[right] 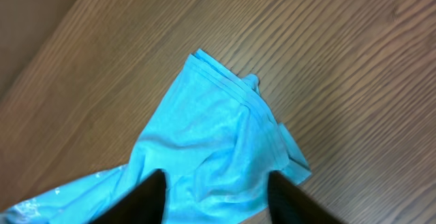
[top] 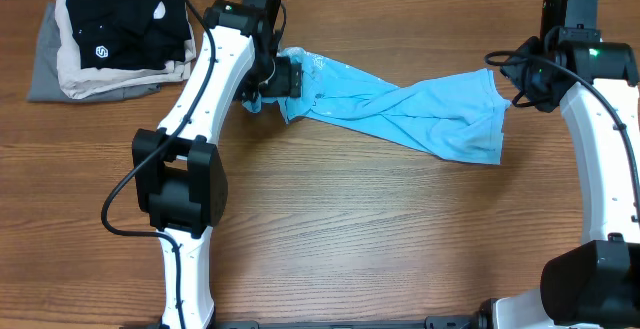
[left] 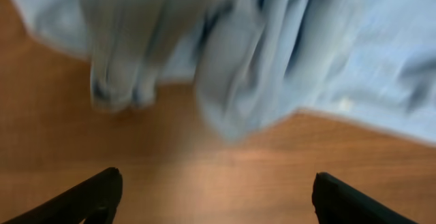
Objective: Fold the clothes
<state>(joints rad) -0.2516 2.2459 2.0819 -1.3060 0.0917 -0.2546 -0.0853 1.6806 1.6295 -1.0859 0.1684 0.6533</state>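
Your left gripper [left: 218, 186]: spread wide, nothing in it. Blurred cloth lies just past it at 12 o'clock.

Your right gripper [right: 214, 183]: about half spread, held high by the right end of the cloth, with no pinch visible.

T-shirt [top: 400, 109]: on the desk [top: 350, 239], running from 11 o'clock by the left gripper to 2 o'clock by the right. It is twisted like a rope at mid-length and bunched at the left end. No flat panel or clean fold line shows.

Judgement: you're at the very start. The shirt isn't spread flat, and every fold is left to do. Sleeves and hem can't be told apart from overhead.

The folded pile [top: 110, 44], black garment on top, sits at 10 o'clock, apart from the shirt.
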